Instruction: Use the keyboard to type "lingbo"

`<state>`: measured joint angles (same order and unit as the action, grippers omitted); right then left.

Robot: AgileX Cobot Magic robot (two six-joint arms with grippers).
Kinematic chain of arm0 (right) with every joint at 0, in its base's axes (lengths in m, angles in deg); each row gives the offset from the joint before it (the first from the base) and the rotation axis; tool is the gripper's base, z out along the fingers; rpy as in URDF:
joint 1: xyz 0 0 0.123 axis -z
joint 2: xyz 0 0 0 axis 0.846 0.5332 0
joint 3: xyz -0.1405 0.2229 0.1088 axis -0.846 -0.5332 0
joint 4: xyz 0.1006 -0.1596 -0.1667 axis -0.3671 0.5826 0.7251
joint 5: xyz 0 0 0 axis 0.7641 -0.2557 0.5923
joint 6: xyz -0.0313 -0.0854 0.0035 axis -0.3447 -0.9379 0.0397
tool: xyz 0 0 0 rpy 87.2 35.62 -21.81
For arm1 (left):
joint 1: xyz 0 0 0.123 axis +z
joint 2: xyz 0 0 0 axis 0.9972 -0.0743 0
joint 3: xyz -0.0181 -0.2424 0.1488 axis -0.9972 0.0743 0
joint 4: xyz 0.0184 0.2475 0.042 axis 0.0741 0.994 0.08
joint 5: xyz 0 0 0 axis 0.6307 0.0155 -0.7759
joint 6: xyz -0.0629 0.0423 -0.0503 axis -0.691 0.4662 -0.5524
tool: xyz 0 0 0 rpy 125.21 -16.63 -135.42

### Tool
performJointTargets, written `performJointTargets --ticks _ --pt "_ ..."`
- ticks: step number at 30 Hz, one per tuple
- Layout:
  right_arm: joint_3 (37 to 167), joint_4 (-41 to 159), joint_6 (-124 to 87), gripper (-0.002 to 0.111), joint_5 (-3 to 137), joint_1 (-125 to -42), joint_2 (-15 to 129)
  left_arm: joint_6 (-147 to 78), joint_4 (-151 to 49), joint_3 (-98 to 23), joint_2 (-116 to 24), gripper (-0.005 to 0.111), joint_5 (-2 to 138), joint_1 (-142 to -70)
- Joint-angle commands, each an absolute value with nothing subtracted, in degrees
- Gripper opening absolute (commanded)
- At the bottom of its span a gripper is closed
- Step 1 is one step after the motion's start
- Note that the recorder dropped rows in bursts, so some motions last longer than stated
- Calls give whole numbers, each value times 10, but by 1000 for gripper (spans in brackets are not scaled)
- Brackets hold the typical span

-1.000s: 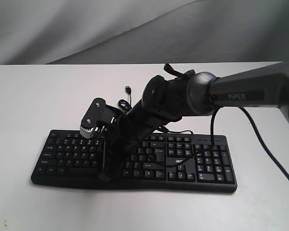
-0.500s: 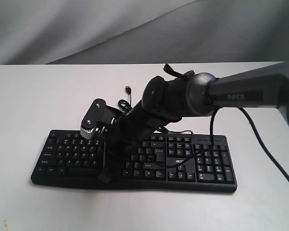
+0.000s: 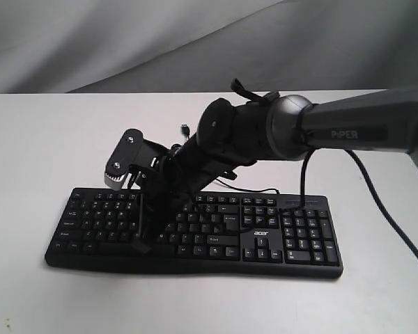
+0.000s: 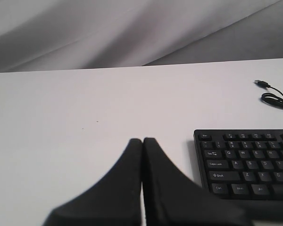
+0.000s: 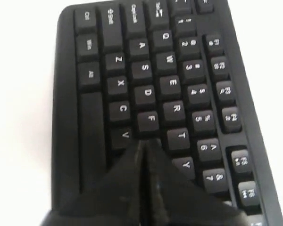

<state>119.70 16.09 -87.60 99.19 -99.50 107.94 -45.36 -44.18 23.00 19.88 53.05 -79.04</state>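
Bright, even light; soft shadows; right wrist view slightly blurred.

"PiPER" on R arm (image 3: 362, 129); "acer", "Shift", "Ctrl" on keyboard (image 3: 216, 233).

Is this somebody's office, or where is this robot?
Probably a robot test lab, not an office. The keyboard lies on a plain white table, a grey cloth hangs behind as a backdrop, and a robot arm marked PiPER reaches onto the keys.
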Motion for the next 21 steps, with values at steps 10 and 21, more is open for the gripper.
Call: performJointTargets --ticks 10,21 --pt "1266 178 -835 0 1024 -1001 1136 -455 -444 233 195 1 534 -791" --pt "1266 178 -835 0 1007 -1001 1137 -455 -444 233 195 1 534 -791"
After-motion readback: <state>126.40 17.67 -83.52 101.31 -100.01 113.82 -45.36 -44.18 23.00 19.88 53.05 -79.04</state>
